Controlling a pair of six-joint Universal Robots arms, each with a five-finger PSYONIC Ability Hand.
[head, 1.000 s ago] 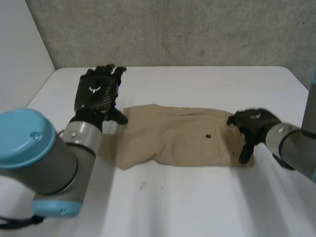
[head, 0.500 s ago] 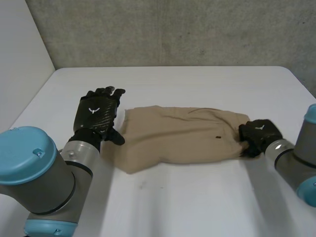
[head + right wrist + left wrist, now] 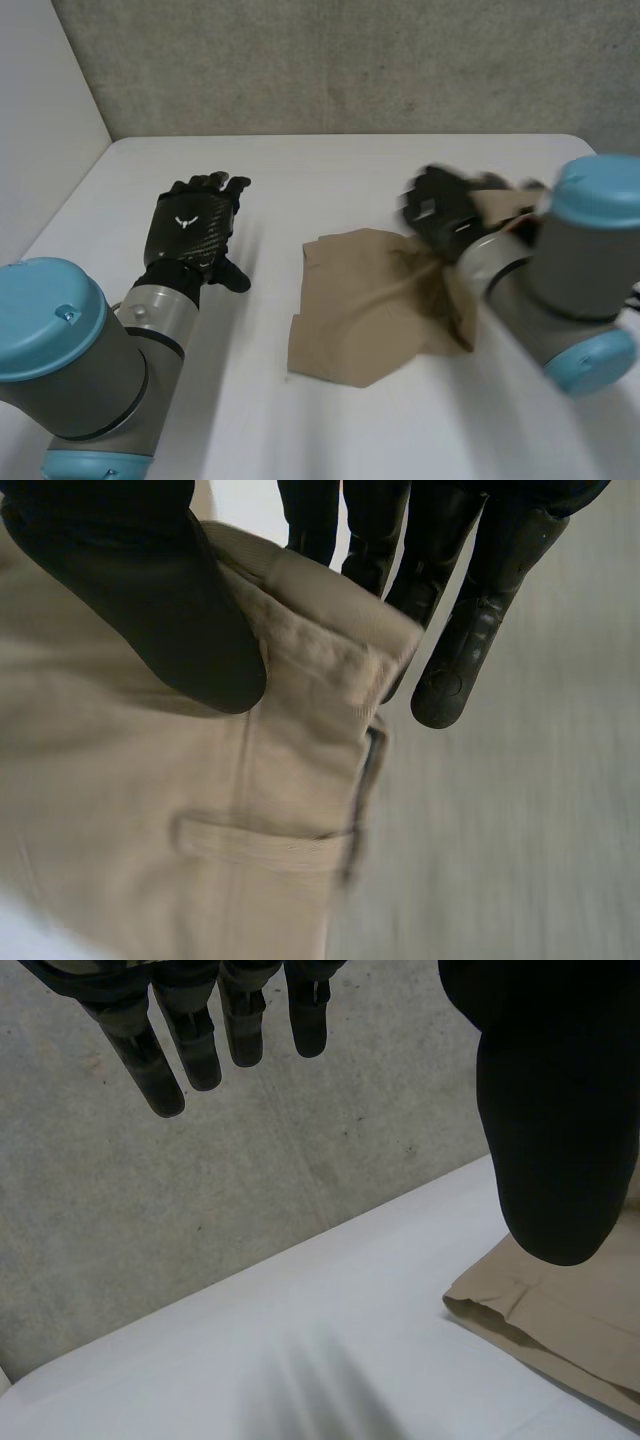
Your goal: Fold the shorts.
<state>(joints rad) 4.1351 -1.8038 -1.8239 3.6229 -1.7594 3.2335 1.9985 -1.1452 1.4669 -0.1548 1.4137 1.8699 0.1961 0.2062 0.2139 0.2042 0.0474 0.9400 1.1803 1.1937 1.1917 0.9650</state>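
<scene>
Shorts [image 3: 365,305] waistband pinched between thumb and fingers of right hand [image 3: 443,212], raised above the rest; left hand [image 3: 193,228] straight-fingered, empty, apart beside them.

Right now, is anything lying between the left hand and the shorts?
Nothing visible does: just bare table lies between the left hand and the shorts. The right hand pinches their waistband.

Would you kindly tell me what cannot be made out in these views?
1. Head view: the right arm covers part of the shorts' end held by the right hand.
2. Left wrist view: the left hand's thumb hides much of the shorts, and the edge cuts off more.
3. Right wrist view: the waistband hides some of the right hand's fingers.
</scene>
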